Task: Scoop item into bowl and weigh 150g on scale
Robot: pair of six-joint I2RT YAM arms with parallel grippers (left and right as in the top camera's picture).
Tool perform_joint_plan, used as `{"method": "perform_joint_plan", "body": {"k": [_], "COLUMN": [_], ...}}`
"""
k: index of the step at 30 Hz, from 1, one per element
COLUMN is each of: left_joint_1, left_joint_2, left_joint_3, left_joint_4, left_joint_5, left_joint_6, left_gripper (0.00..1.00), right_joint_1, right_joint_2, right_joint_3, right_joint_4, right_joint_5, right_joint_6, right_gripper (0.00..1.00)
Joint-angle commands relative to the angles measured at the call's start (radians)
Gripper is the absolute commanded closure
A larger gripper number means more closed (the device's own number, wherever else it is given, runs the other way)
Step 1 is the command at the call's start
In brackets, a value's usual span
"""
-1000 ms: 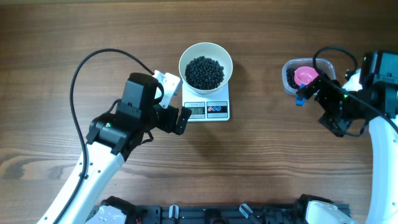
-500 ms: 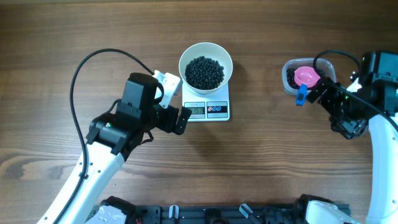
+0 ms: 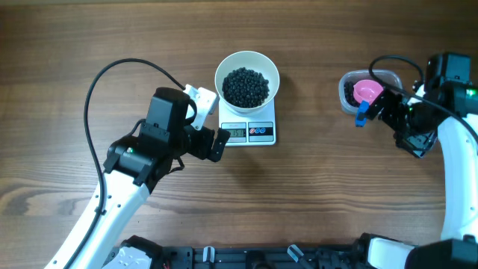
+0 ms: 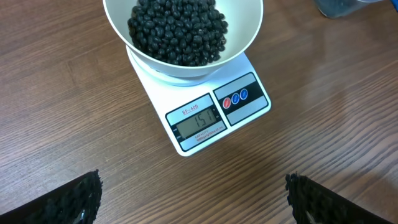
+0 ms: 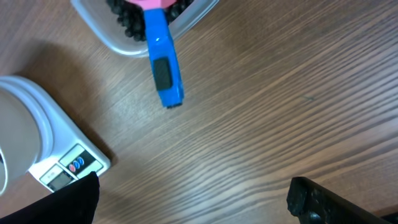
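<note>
- The item (image 4: 177, 31) is a heap of small, hard black pieces lying in the bowl (image 4: 245, 25). More of it lies in the clear tub (image 3: 388, 78), well apart on the right.
- I judge the item to be loose and prone to rolling. I would not pinch it. I would move it only with the pink scoop (image 3: 367, 91), gripped on its blue handle (image 5: 163, 62).
- The bowl sits on the scale (image 4: 249, 99), whose display reads 151. I judge the weighing essentially done.
- The bowl looks smooth, rigid and slippery. If it must be moved, I would grip its rim. The scale looks light and would probably slide on the counter (image 3: 336, 194) if nudged.
- Left gripper (image 4: 193, 202): jaws spread wide, holding nothing, raised well above the table, just left of the scale and not touching it.
- Right gripper (image 5: 193, 202): jaws spread wide and empty. The scoop rests in the tub, with its handle overhanging the rim, clear of the jaws.
</note>
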Motion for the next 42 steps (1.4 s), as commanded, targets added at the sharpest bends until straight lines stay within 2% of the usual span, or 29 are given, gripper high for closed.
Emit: {"method": "perform_joint_plan", "body": {"k": [1, 8, 13, 23, 27, 39, 42], "left_joint_1": [-0.005, -0.005, -0.005, -0.005, -0.005, -0.005, -0.005], "left_joint_2": [0.002, 0.002, 0.002, 0.002, 0.002, 0.002, 0.002], "left_joint_3": [-0.005, -0.005, -0.005, -0.005, -0.005, -0.005, -0.005], "left_joint_4": [0.003, 0.003, 0.003, 0.003, 0.003, 0.003, 0.003], "left_joint_5": [0.016, 0.016, 0.015, 0.015, 0.015, 0.016, 0.016], "left_joint_6": [0.002, 0.001, 0.001, 0.002, 0.001, 0.002, 0.001], "left_gripper": [0.0, 0.0, 0.0, 0.0, 0.0, 0.0, 0.0], "right_joint_1": [-0.062, -0.145, -0.145, -0.148, -0.148, -0.148, -0.148], "right_joint_2": [0.021, 0.035, 0.045, 0.046, 0.046, 0.046, 0.046], "right_joint_3": [0.006, 0.004, -0.018, -0.185, -0.252, -0.358, -0.358], "right_joint_4": [0.015, 0.046, 0.072, 0.204, 0.265, 0.456, 0.468], "right_joint_5": [-0.059, -0.247, -0.25, -0.309, -0.318, -0.462, -0.449], "right_joint_6": [-0.021, -0.151, -0.149, -0.121, -0.085, 0.028, 0.035], "right_gripper": [0.0, 0.01, 0.01, 0.01, 0.11, 0.17, 0.24]}}
